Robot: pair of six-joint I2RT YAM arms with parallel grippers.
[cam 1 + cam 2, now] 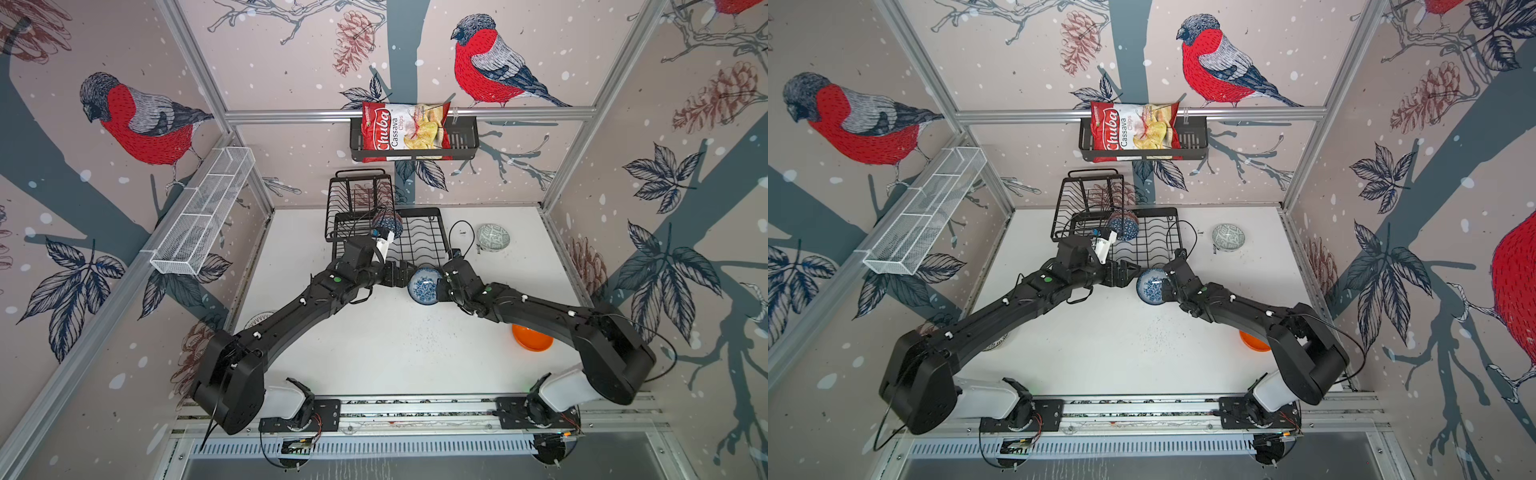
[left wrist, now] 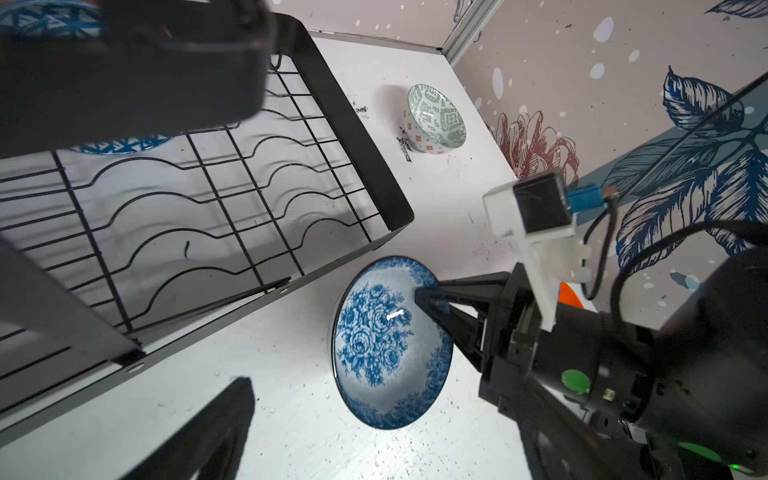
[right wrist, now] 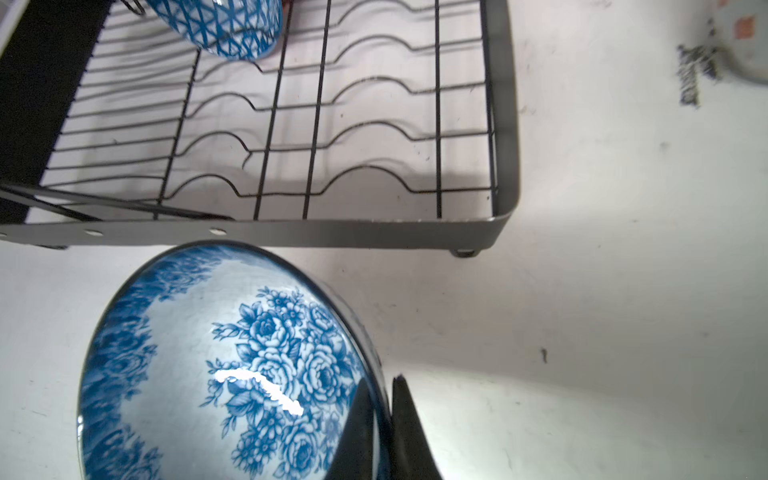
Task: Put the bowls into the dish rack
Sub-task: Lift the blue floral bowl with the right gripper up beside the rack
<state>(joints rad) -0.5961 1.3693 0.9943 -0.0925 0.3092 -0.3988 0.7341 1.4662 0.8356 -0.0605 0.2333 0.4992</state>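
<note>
White wire mesh forms the long tray (image 1: 203, 210) mounted on the left wall. Below it, a white bowl with a dark-patterned rim (image 1: 258, 319) is seen on the desk (image 1: 374, 357), largely hidden under the left arm (image 1: 291, 305). The left jaws are spread wide and empty, just in front of the near rim of the dish rack (image 1: 422, 245) and beside the floral bowl.

The black wire rack is placed at the back of the desk, with its raised basket tier (image 1: 357, 193) on the left part. A blue geometric bowl (image 1: 388, 224) is lodged in the rack, tipped on its side at the foot of the raised tier.

Outside the rack, just in front of its near rim, the blue-white floral bowl (image 1: 424, 284) is held tilted on edge. Its rim is clamped between the right jaws, with one finger (image 3: 353, 428) inside the bowl wall and one outside. Whether this bowl touches the desk cannot be told.

To the right of the rack, a grey-green patterned bowl (image 1: 493, 237) is set upright on the desk, apart from the rack. Nearer the front, a plain orange bowl (image 1: 532, 338) is partly covered by the right arm (image 1: 540, 311).
</note>
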